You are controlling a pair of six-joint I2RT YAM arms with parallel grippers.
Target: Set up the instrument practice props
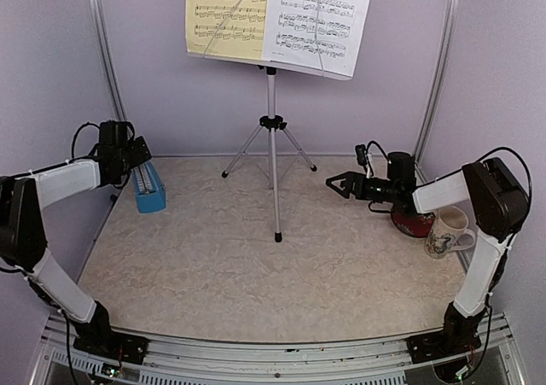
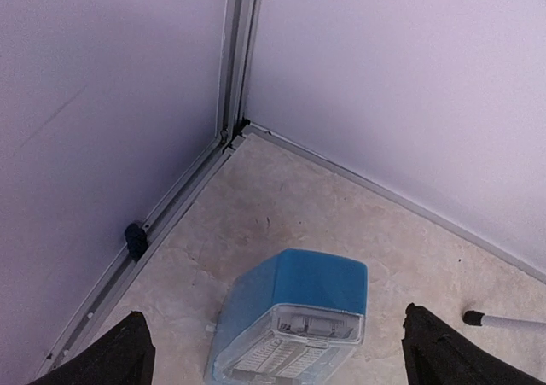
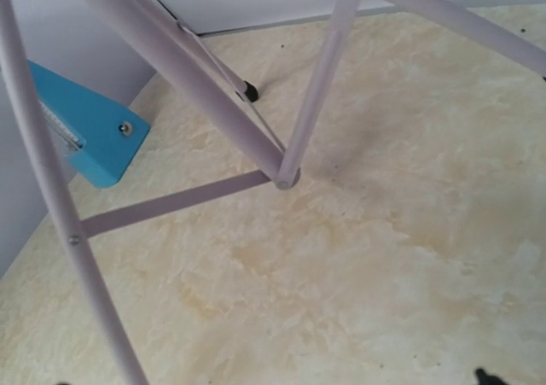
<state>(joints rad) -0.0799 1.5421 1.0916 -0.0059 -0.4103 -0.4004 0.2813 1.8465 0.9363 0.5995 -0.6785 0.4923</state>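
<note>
Left wrist view: metronome (image 2: 294,312) stands upright, far left on the tabletop (image 2: 281,214), dead ahead between the wide-open fingers (image 2: 119,355) of the left claw (image 2: 280,355), long axis pointing up. Right claw (image 1: 337,183) is released too, but farther off.

The yellow sheet (image 1: 226,18) and white sheet (image 1: 320,18) run off the top edge; the right arm (image 1: 439,193) half-hides the red disc (image 1: 412,224).

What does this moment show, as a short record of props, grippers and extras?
stand: music stand upright, back centre
sheets: yellow sheet left, white sheet right, both on the stand
metronome: blue metronome at left
left arm: left gripper open, fingers wide of the metronome
right arm: right gripper open, empty, pointing at the stand
extras: mug and red disc at right
</note>
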